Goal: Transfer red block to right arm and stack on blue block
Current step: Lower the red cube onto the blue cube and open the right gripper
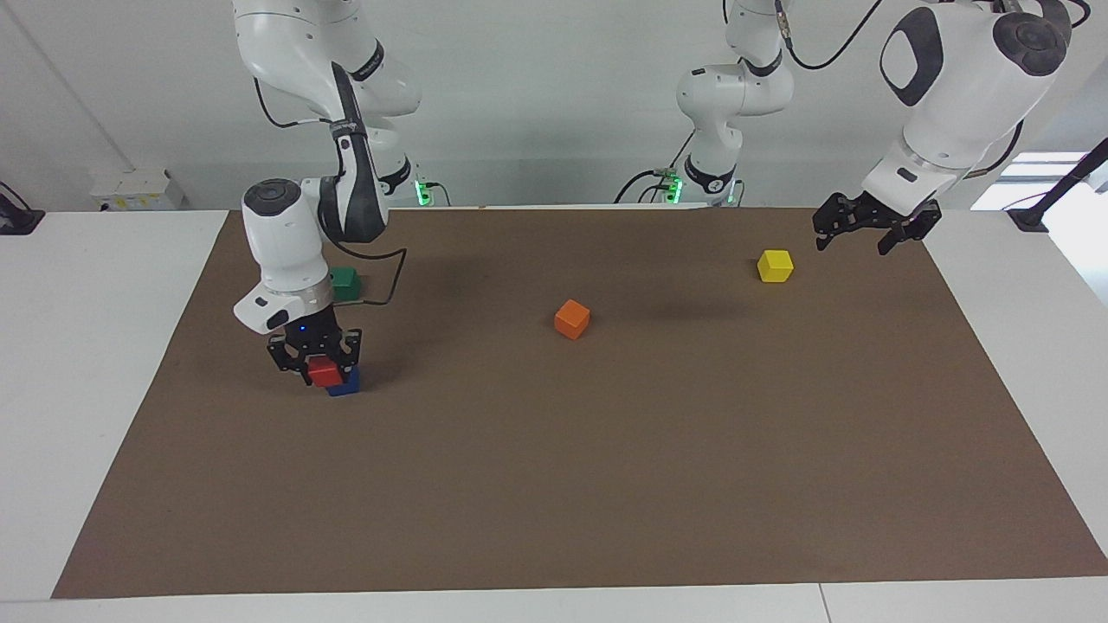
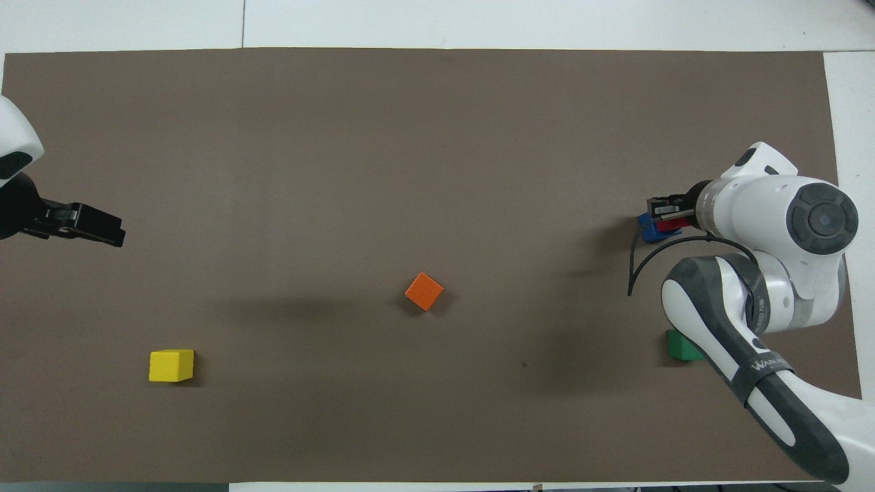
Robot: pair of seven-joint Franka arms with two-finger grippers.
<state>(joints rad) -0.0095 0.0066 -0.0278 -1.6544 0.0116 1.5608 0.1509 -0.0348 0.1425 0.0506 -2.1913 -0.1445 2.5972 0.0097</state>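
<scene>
Bright, even light from above in both views. Soft dark shadows sit on the flat brown paper mat (image 1: 606,450), esp. near the small orange cube (image 1: 572,318). Bright window glare at one edge of the facing view. Pics sharp, no blur.

Open brown mat (image 1: 606,484) surrounds the orange block (image 1: 572,318) at its centre; the green block (image 1: 344,280) crowds the right arm (image 1: 286,251), toward the right arm's end.
</scene>
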